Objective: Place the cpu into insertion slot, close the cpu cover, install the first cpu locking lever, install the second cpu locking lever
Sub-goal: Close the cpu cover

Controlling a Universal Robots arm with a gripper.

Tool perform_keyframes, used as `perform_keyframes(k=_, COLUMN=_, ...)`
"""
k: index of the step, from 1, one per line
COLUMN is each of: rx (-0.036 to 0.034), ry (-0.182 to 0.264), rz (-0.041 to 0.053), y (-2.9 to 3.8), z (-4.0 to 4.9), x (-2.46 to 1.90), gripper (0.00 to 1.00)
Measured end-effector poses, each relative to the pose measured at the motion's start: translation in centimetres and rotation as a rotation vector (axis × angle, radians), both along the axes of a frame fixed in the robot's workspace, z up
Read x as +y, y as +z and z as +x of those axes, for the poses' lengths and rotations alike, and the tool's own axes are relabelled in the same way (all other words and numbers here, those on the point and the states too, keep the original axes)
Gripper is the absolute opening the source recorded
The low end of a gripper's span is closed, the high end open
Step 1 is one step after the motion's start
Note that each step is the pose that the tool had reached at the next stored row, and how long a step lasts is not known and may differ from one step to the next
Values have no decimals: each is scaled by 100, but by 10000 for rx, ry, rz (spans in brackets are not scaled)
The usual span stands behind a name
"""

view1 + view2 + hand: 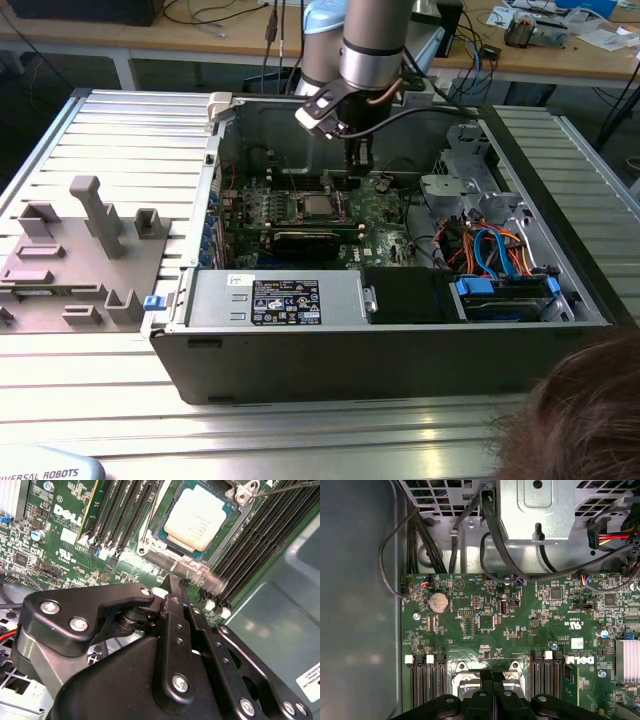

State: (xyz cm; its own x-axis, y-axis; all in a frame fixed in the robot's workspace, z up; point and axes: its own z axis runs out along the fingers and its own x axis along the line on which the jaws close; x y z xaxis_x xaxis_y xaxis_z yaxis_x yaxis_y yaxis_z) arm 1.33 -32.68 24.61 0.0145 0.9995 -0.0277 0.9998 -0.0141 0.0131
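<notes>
The cpu [196,516] is seen lying flat in the insertion slot [172,540], silver top up, near the middle of the green circuit board [520,630]. In the exterior view the cpu [320,205] is picked out deep inside the open computer case [400,350]. The cpu cover [172,562] is still raised beside the chip, on the side nearest the gripper. The cover is blurred. A thin metal rod [287,487] is seen running past the socket's far corner, and whether it is latched cannot be told.

The gripper [176,584] is held just beside the blurred cover. Its fingers [172,605] are pressed together, with nothing made out between them. In the first wrist view the gripper [493,674] is poised over the socket, the same tight seam shown between the fingers.

Long black memory slots [260,535] are lined up on both sides of the socket. A coin battery [439,601] is set further out on the board. The arm [375,40] is lowered into the case from above. Grey fixtures [95,215] are laid out on the slatted table [300,430] at the exterior view's left, and a person's hair [585,410] is caught at its lower right.
</notes>
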Motion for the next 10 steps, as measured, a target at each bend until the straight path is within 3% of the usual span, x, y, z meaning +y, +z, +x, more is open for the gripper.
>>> perform_keyframes(k=10, rx=0, ry=0, rz=-1, y=-7, z=-64, x=0, gripper=11)
